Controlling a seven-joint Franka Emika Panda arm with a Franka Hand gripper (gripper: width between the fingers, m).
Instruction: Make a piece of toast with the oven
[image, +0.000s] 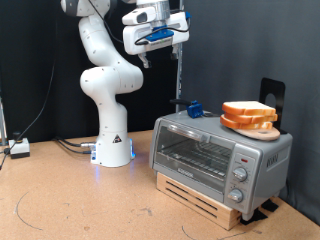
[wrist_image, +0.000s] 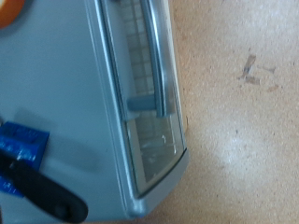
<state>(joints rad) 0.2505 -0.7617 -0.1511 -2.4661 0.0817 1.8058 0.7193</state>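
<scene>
Toast (image: 249, 113) atop shut oven (image: 215, 153) | jaws (image: 160, 50) high above

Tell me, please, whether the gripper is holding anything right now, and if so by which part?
Nothing is held. The gripper hangs high above the oven, and nothing shows between its fingers. The toast sits on a plate on the oven.

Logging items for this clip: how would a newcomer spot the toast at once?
Find the boxy silver toaster oven on its wooden slats. On its roof, towards the exterior view's right, sits the stack of square pale bread slices with golden-tan crust on a round wooden plate; the small blue object beside it is not bread.
</scene>
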